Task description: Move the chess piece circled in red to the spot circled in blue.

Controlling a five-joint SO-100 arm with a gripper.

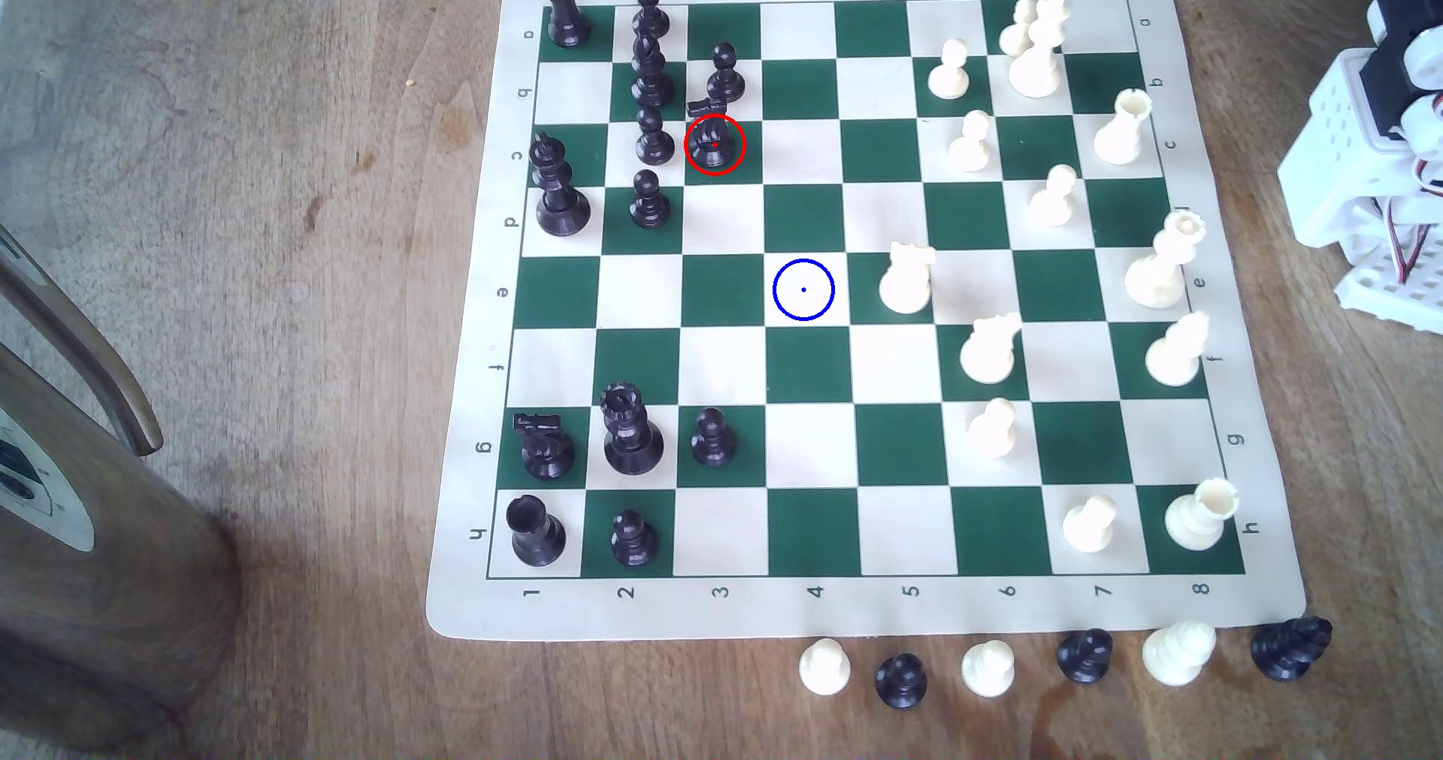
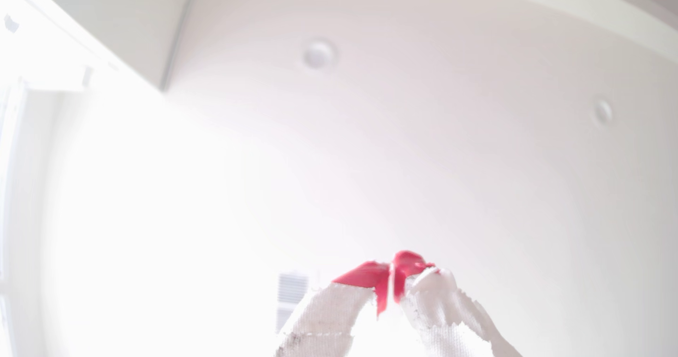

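Observation:
The chess piece (image 1: pixel 714 143), a small glossy black knight, stands upright inside the red ring on a green square in the board's upper left part in the exterior view. The spot (image 1: pixel 803 289) is a cream-white square with a blue ring and a dark dot, two rows nearer and one column to the exterior view's right; nothing stands on it. My gripper (image 2: pixel 390 269) appears in the wrist view with its white-taped, red-tipped fingers (image 2: pixel 367 274) pressed together, shut on nothing, against a bright ceiling. The arm's white base (image 1: pixel 1374 159) sits off the board at the exterior view's right edge.
Black pieces crowd around the knight: a pawn (image 1: pixel 725 73) just behind it and another (image 1: pixel 653 138) beside it. A white knight (image 1: pixel 906 280) stands one square to the right of the spot. Captured pieces (image 1: pixel 902 678) line the board's near edge. A metal cylinder (image 1: pixel 86 534) stands at left.

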